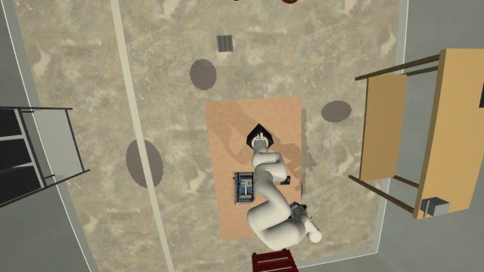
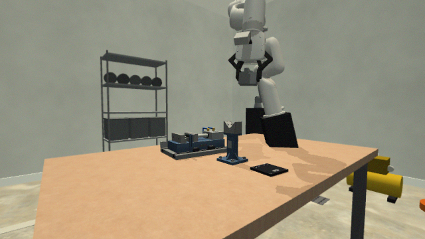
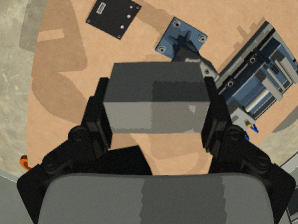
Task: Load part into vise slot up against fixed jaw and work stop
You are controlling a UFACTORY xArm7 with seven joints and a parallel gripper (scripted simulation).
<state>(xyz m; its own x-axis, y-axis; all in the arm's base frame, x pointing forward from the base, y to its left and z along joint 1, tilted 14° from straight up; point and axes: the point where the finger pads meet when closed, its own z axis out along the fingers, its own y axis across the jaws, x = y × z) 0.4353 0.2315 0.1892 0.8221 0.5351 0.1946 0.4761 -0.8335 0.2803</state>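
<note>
One grey block, the part [image 2: 247, 78], hangs high above the table [image 2: 133, 186], clamped between the two black fingers of the gripper [image 2: 248, 77]. Sits crosswise in the grip, one finger on each side face, well clear of every fixture. Slot not discernible from these views.

Higher up in the wrist view: the blue foot of the V-block [image 3: 181, 38], partly hidden behind the part. Stands upright on its post [image 2: 232, 142] toward the far middle of the table, its V notch facing up. Just left of it in the exterior view, the vise [image 2: 194, 143] on its base, near the far edge, jaws apart. Nearer the right edge, the black infeed plate [image 2: 269, 169], lying flat and bare.

Farther out: the white arm [image 2: 270, 96] rising from a black pedestal [image 2: 289, 141] midway across the table's width, toward its far end. Beyond the table, a metal shelf rack [image 2: 107, 99] against the wall and a yellow tank [image 2: 376, 180] on the floor.
</note>
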